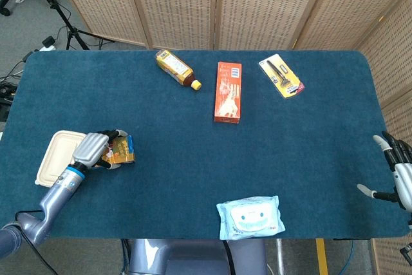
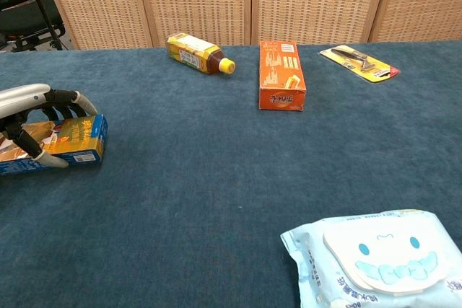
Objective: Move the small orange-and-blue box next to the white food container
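Nearest my body, a pack of wipes [image 1: 250,218] lies at the table's [image 1: 309,140] front edge. My right hand [image 1: 396,172] hangs off the right edge, fingers apart, holding nothing. My left hand [image 1: 91,149] grips the small box [image 1: 121,151] from the side, fingers curled over its sides, near the left edge. The box sits just beside the white container [image 1: 55,164]; whether they touch, I cannot tell. Bare cloth runs wide across the middle. Further back lie a tall orange box [image 1: 228,91], a bottle [image 1: 176,68] and a yellow carded tool [image 1: 280,75], well apart.
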`<act>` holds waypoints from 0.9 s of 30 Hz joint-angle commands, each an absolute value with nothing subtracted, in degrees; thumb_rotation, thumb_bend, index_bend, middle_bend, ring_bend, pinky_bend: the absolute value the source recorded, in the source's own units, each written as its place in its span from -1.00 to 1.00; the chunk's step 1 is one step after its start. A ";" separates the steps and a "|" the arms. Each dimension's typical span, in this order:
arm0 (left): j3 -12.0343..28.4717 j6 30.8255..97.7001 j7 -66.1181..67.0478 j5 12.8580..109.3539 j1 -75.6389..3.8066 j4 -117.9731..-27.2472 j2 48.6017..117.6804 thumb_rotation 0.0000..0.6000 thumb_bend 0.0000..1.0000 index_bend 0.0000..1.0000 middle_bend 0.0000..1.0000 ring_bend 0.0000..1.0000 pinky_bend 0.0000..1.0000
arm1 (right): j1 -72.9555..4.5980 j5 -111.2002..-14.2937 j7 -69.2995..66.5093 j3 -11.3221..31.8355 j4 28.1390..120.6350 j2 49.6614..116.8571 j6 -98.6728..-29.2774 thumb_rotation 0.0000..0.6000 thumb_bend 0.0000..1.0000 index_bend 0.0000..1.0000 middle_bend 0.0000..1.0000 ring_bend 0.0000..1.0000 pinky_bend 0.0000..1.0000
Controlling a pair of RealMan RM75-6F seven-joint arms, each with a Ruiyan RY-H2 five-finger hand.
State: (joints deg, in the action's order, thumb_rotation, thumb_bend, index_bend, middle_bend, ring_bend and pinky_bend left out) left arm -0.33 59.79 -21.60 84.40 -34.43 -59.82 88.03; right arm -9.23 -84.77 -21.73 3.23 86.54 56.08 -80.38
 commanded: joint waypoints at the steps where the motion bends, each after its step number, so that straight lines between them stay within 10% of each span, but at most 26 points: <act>1: -0.36 60.59 -22.35 85.42 -34.46 -58.90 89.00 1.00 -0.92 0.06 -0.10 -0.33 -0.07 | -9.19 -84.76 -21.69 3.28 86.62 56.07 -80.25 1.00 -1.00 -1.00 -1.00 -1.00 -1.00; 4: -0.72 59.03 -21.73 85.67 -34.93 -59.69 88.79 1.00 -0.99 -0.16 -0.41 -0.63 -0.23 | -9.15 -84.74 -21.53 3.34 86.73 56.01 -80.02 1.00 -1.00 -1.00 -1.00 -1.00 -1.00; 8: -1.03 56.21 -18.78 84.92 -35.51 -62.29 86.81 1.00 -1.00 -0.96 -1.00 -1.00 -0.98 | -9.09 -84.73 -21.57 3.45 86.79 55.93 -79.86 1.00 -1.00 -1.00 -1.00 -1.00 -1.00; 27: 2.13 67.53 -17.71 89.19 -32.52 -87.38 73.59 1.00 -1.00 -1.00 -1.00 -1.00 -1.00 | -8.37 -85.48 -22.51 3.77 87.58 54.93 -80.48 1.00 -1.00 -1.00 -1.00 -1.00 -1.00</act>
